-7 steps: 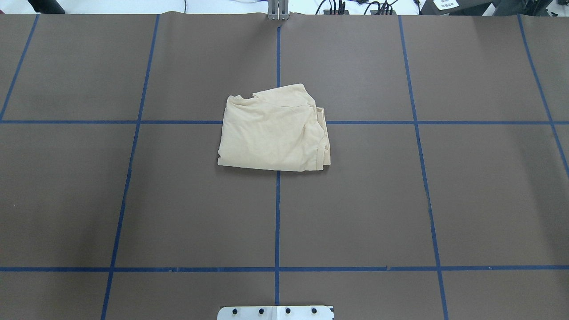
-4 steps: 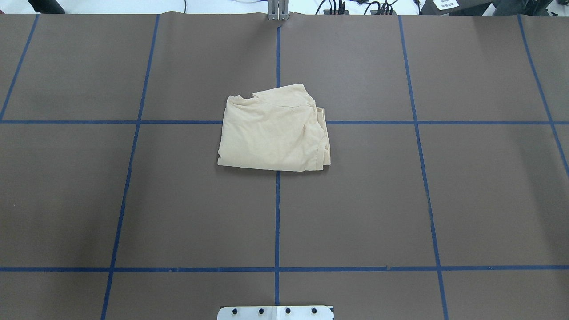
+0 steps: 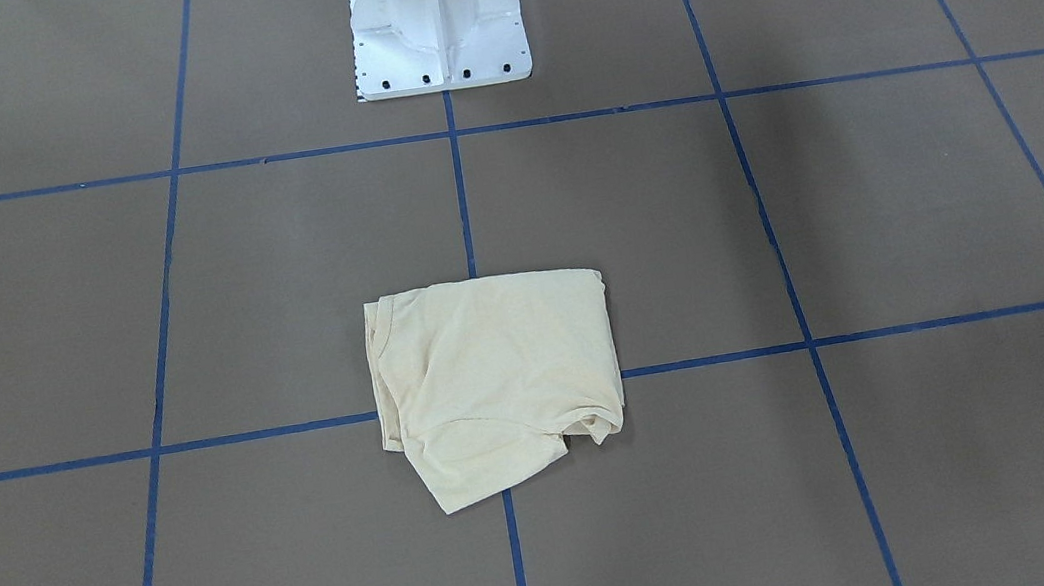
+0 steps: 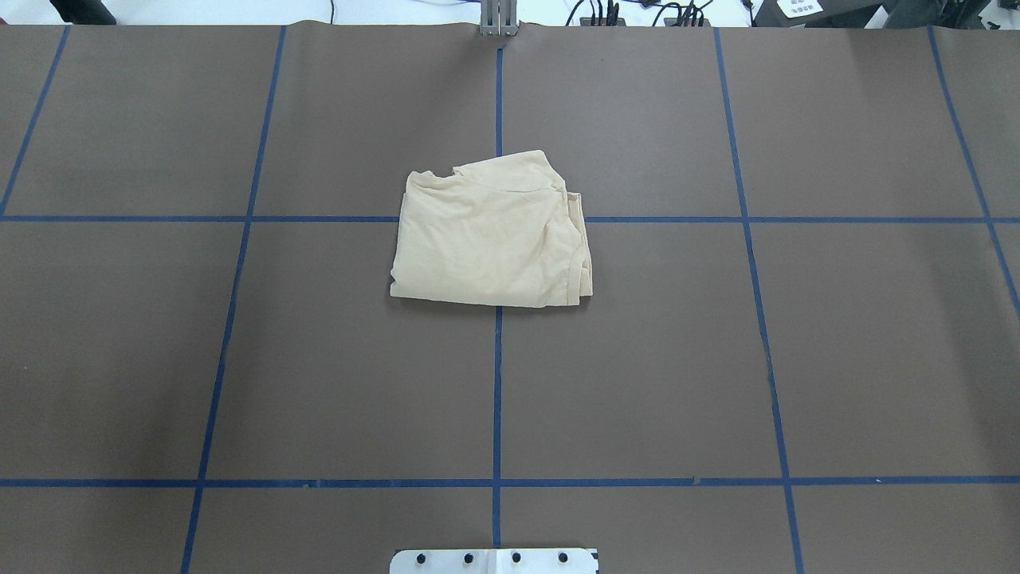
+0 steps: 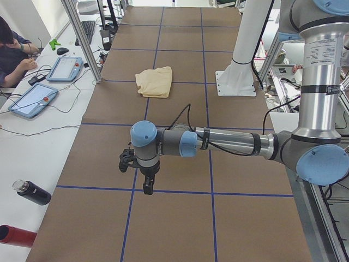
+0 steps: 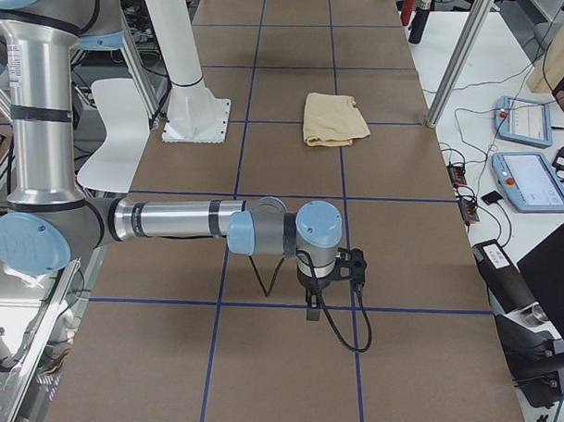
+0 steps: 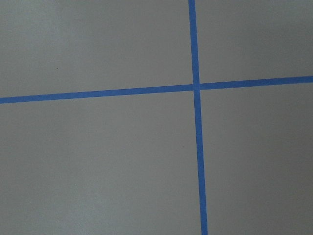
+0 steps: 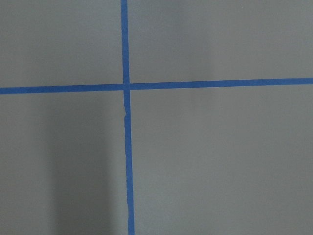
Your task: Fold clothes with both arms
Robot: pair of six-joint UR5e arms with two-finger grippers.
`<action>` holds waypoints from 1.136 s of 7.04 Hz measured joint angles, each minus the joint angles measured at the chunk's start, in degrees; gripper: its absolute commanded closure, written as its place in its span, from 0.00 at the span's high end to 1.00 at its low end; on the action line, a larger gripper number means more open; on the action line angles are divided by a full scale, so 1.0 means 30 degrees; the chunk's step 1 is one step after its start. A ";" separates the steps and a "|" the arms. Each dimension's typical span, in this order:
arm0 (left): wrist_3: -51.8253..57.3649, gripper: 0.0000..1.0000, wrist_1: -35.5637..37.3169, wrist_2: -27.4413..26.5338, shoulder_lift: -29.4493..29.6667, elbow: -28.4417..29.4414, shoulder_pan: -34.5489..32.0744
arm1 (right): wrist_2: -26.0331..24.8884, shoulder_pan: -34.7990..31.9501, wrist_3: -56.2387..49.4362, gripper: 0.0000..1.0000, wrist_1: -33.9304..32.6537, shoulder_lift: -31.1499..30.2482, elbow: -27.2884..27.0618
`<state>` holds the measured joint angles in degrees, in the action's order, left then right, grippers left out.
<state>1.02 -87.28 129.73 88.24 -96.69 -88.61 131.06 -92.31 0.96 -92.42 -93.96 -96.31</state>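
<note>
1. The shirt [image 4: 490, 239] lies folded into a rough square on the table [image 4: 876, 359]. It sits midway between the table's left and right ends, closer to the edge far from the robot than to the robot's own edge.
2. It covers the spot where the centre line of blue tape [image 4: 496, 383] meets a crossing line. A plain cream side faces up, a curved seam runs down the side toward the table's right end, and one loose corner pokes out toward the far edge.
3. Both arms are well apart from the shirt.
4. The left arm [image 5: 229, 143] reaches out level over the table's left end. The left gripper [image 5: 147, 188] hangs with its fingers pointing down, well above the table near a tape line. It shows only in a side view, so I cannot tell whether its fingers are spread or pressed together.
5. The right arm [image 6: 171, 219] reaches out level over the table's right end. The right gripper [image 6: 313, 307] also points down near a tape line, and I cannot tell its state either.
6. Each wrist camera shows only the brown table and a crossing of tape lines.
7. The white base [image 3: 437, 32] stands at the middle of the robot's edge.
8. Beyond the far edge, a bench holds two tablets [image 5: 66, 68] and a black bottle [image 5: 32, 192], and a person [image 5: 13, 52] sits there.
</note>
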 measured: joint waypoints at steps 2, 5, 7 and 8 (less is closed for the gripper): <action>-0.0017 1.00 0.0000 -0.0003 0.0000 -0.0001 -0.0003 | 0.0115 0.0007 0.0015 1.00 -0.0010 0.0009 0.0031; -0.0072 1.00 0.0046 0.0211 0.0019 -0.0020 0.0001 | 0.0908 0.0008 0.0009 1.00 -0.0124 0.0002 0.0024; -0.0076 1.00 0.0101 0.0822 -0.0005 0.0016 -0.0021 | 0.1286 0.0008 0.0003 1.00 -0.0124 -0.0031 0.0024; -0.0077 1.00 0.0105 0.0936 -0.0010 0.0052 -0.0021 | 0.1324 0.0008 0.0002 1.00 -0.0086 -0.0045 0.0023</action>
<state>0.79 -86.96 132.54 88.21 -96.53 -88.67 135.03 -92.29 0.97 -92.68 -94.09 -96.24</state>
